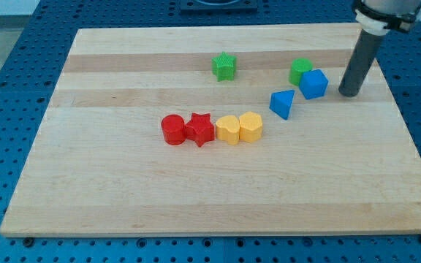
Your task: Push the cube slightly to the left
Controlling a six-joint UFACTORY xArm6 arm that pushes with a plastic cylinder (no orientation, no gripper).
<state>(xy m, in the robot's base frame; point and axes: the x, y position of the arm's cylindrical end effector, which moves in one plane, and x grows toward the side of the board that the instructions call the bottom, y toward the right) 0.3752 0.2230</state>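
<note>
Wooden table point(123, 197) on blue pegboard. No hand on this rig, so nothing's held, just a rod; arm cut off at the view's top. My tip point(350, 93) sits at 3 o'clock of the blue cube point(313, 84), just apart: approach step. Next you'd want a short push toward 9 o'clock. The green block point(300, 70) touches the cube, shape a cylinder.
</note>
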